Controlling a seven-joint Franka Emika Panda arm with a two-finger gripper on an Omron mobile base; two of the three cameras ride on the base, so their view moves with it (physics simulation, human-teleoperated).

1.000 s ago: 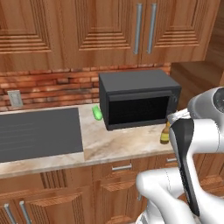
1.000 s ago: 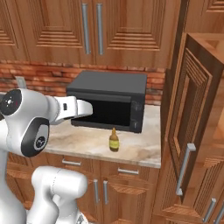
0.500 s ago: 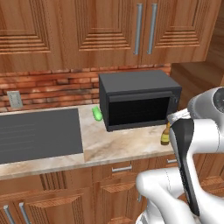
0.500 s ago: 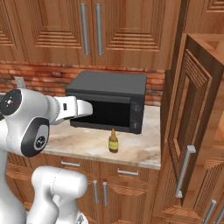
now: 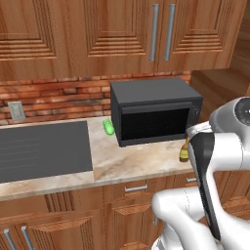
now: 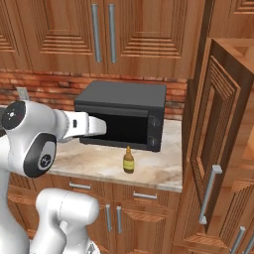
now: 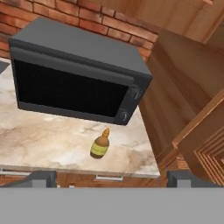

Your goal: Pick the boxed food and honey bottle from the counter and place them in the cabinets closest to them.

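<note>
On the surface [image 7: 52, 140], just in front of the microwave [image 7: 74, 70], I've got the honey bottle [image 7: 100, 145] standing upright, near the front edge, right side. Pincer [image 7: 111, 178] hovers above & short of it, fingers wide apart, nothing held. Tall cabinet door [image 6: 208, 144] at right hangs open. Small green item [image 5: 108, 127] sits left of the microwave.

You are looking at an arm [image 6: 44, 149] of glossy white rounded shells, rising beside the microwave [image 6: 124, 114]. Dark grey bands are separating its links, and a dark round joint cap with a small pale mark is showing on the elbow nearest the microwave.
</note>
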